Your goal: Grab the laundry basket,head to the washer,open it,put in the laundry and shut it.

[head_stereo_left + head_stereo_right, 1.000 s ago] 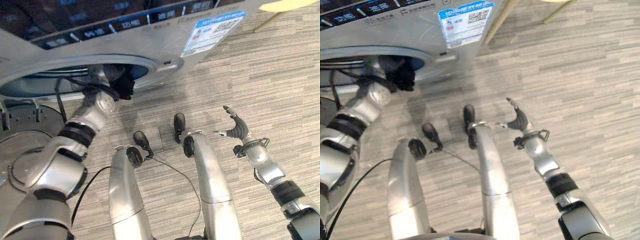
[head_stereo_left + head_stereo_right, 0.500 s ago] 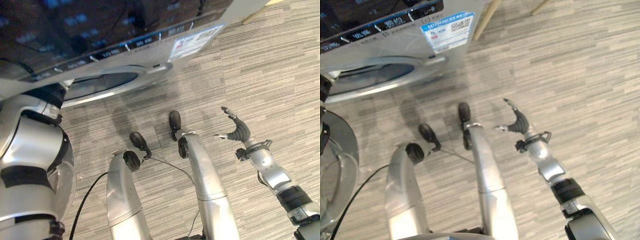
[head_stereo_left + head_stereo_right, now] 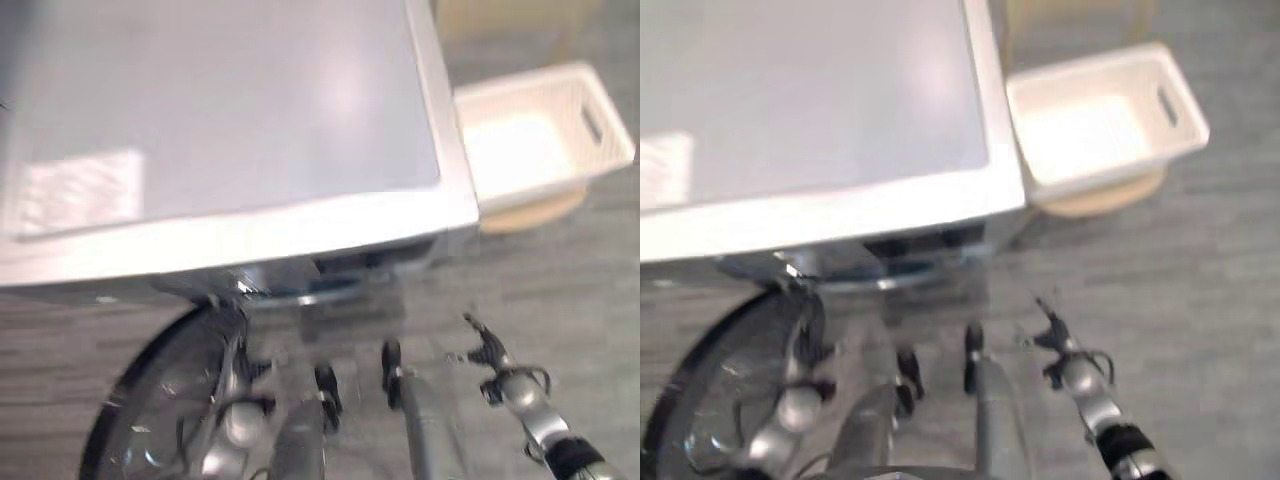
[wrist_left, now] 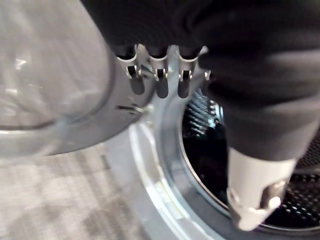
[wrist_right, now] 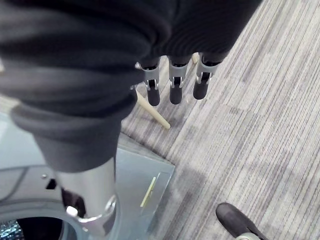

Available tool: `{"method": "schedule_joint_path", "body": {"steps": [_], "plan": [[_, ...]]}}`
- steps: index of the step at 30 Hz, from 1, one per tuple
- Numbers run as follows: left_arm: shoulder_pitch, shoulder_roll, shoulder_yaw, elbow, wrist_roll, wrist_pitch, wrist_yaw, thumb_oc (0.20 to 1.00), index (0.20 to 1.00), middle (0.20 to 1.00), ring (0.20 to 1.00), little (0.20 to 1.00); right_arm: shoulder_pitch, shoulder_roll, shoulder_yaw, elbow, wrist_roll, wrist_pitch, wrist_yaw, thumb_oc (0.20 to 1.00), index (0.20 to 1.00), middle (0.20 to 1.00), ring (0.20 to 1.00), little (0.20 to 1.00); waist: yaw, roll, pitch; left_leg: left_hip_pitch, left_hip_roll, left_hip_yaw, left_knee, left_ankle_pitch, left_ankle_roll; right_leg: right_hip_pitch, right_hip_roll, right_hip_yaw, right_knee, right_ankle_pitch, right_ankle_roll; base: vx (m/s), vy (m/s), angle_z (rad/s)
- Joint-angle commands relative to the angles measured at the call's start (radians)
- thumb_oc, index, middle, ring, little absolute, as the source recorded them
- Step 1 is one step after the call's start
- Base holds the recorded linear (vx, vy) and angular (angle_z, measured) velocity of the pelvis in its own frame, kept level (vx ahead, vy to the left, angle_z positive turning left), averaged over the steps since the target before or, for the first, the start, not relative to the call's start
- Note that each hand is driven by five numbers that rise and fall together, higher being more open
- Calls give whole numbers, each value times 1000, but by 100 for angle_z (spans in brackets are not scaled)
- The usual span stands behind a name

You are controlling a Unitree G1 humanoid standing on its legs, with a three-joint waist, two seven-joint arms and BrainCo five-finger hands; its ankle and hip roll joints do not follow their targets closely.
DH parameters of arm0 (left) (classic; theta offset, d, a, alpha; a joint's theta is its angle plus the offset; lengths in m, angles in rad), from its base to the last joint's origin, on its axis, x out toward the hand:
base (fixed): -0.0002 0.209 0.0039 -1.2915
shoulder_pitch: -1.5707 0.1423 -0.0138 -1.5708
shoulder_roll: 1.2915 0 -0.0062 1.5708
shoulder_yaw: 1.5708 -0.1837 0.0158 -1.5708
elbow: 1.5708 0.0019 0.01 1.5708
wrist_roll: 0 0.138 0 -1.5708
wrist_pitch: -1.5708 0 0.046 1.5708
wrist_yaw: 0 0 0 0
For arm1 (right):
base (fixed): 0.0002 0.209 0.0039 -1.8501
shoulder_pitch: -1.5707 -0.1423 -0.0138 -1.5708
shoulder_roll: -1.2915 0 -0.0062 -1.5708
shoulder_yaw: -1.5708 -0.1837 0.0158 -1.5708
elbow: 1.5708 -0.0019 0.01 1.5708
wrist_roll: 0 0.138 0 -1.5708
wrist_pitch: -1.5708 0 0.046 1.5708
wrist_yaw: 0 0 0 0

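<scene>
Silver-grey and flat-topped, the front-loading washing machine (image 3: 230,130) stands with its round glass-windowed door (image 3: 150,410) swung open toward the robot's left, so that the dark perforated drum (image 4: 235,150) lies exposed behind the shiny metal ring of the opening. In the left wrist view the left hand (image 4: 157,80) hangs just beside the door's inner rim, its silver fingers (image 4: 160,85) straight and slack, grasping nothing, with the thumb jutting out in front of the drum. A white plastic laundry basket (image 3: 1105,115) with slotted handle cut-outs sits at the washer's right side, touching or nearly touching its right edge, on a pale wooden chair (image 3: 1100,200); its inside looks plain white and I cannot tell whether anything lies in it. Well apart from the basket, the right hand (image 3: 485,350) hovers over the grey striped carpet floor (image 5: 260,115) in front of the washer's right front corner, fingers relaxed and spread, empty.
</scene>
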Motion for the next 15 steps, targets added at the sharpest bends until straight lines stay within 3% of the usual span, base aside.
{"method": "schedule_joint_path", "body": {"steps": [1, 5, 9, 10, 11, 12, 13, 15], "plan": [[-301, 68, 25, 165, -106, -37, -115, 1000, 1000, 1000, 1000, 1000, -58, 9, -27, 13, -8, 17, 10, 1000, 1000, 1000, 1000, 1000, -62, -28, 114, 45, 32, -66, -27, 60, -41, 153, -60, -2, -190, 91, 128, 168, 41, 6], [-221, 30, 60, 288, -130, -26, -157, 1000, 1000, 1000, 1000, 1000, -9, 41, -80, 94, 20, 23, 15, 1000, 1000, 1000, 1000, 1000, -55, -38, 82, 202, 7, -61, -149, 91, -50, 326, -54, -12, -351, 146, 156, 103, 62, 22], [-184, 14, 80, 353, -119, -20, -170, 1000, 1000, 1000, 1000, 1000, 18, 57, -83, 136, 6, 27, 22, 1000, 1000, 1000, 1000, 1000, -52, -42, 46, 305, -13, -41, -258, 105, -38, 396, -50, 11, -448, 205, 182, 97, 121, -47], [-210, 12, 80, 425, -103, -17, -156, 1000, 1000, 1000, 1000, 1000, 32, 75, -89, 146, 5, 30, 22, 1000, 1000, 1000, 1000, 1000, -65, -47, 48, 337, -8, -34, -316, 136, -27, 376, -37, 72, -403, 245, 225, -106, 35, -101], [-210, 12, 80, 426, -103, -18, -156, 1000, 1000, 1000, 1000, 1000, 32, 75, -89, 147, 5, 30, 22, 1000, 1000, 1000, 1000, 1000, -64, -48, 49, 339, -8, -33, -318, 137, -27, 375, -37, 73, -402, 244, 225, -169, 43, -84], [-220, 16, 77, 438, -95, -20, -155, 1000, 1000, 1000, 1000, 1000, 37, 79, -87, 153, 10, 28, 26, 1000, 1000, 1000, 1000, 1000, -65, -39, 59, 340, 4, -39, -328, 152, -25, 378, -13, 103, -363, 203, 223, -243, -12, -37], [-237, 25, 68, 437, -80, -22, -145, 1000, 1000, 1000, 1000, 1000, 33, 84, -68, 179, 5, 23, 21, 1000, 1000, 1000, 1000, 1000, -51, -25, 67, 334, 34, -27, -333, 186, -28, 408, 3, 101, -258, 120, 203, -246, -14, -43], [-234, 32, 65, 430, -76, -21, -148, 1000, 1000, 1000, 1000, 1000, 33, 86, -64, 188, 0, 23, 23, 1000, 1000, 1000, 1000, 1000, -41, -19, 60, 331, 47, -26, -340, 200, -29, 427, 0, 89, -207, 98, 189, -178, -74, -19]]}}
